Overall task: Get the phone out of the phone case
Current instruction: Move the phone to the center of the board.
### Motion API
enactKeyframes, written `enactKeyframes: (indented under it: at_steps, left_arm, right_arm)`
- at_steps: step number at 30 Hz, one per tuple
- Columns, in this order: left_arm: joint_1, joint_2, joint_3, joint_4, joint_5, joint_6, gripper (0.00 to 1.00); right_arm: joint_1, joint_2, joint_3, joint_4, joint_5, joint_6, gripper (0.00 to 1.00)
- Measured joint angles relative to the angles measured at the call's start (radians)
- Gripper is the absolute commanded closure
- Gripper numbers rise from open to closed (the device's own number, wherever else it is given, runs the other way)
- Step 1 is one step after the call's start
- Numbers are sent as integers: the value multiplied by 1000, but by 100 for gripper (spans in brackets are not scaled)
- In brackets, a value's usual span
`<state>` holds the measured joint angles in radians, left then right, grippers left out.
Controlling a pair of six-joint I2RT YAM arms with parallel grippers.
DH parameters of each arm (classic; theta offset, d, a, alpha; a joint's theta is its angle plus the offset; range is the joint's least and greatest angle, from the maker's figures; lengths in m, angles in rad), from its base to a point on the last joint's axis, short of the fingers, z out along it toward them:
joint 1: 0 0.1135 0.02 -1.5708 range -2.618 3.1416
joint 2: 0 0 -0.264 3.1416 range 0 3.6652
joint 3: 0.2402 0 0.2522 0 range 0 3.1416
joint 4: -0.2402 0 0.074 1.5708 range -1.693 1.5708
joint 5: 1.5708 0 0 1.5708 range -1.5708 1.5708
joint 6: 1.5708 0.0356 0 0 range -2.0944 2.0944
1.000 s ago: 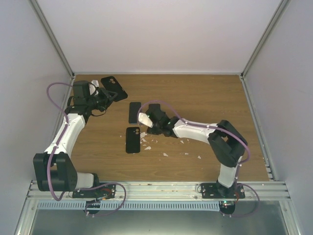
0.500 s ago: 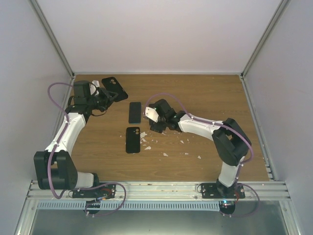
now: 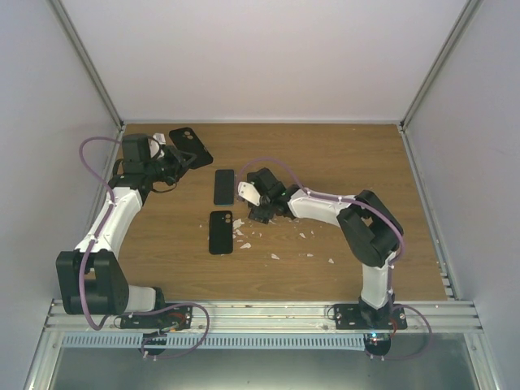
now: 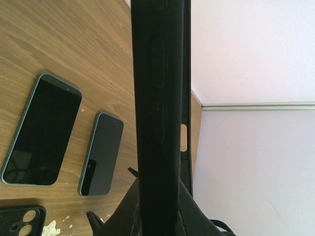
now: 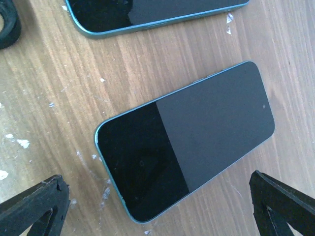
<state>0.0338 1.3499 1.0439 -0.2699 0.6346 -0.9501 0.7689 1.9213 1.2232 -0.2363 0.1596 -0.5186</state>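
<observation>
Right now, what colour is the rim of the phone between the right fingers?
Teal green phone rim, clearest in right wrist view.

Tabletop: I'm looking at a brown wood-grain table (image 3: 349, 162) lying flat inside the enclosure.
Scraps: I'm seeing small white scraps (image 3: 275, 257) lying scattered around the middle of the wood.
Flecks: in the right wrist view, tiny white flecks (image 5: 23, 143) are dotting the grain.
Walls: pale walls (image 3: 268, 57) are closing in the far side and both flanks.
Rail: a metal rail (image 3: 268, 313) is running along the near edge.
</observation>
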Motion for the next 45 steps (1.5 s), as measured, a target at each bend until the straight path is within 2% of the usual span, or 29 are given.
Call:
enactKeyframes:
  at_steps: [12,45]
  left_arm:
    - [0,3,0,11,11,-4,100]
    - [0,5,0,19,13,-3,100]
  right_arm:
    - [-3,58,36,19,50,-9,0]
    - [-23,108,99,29,51,-27,1]
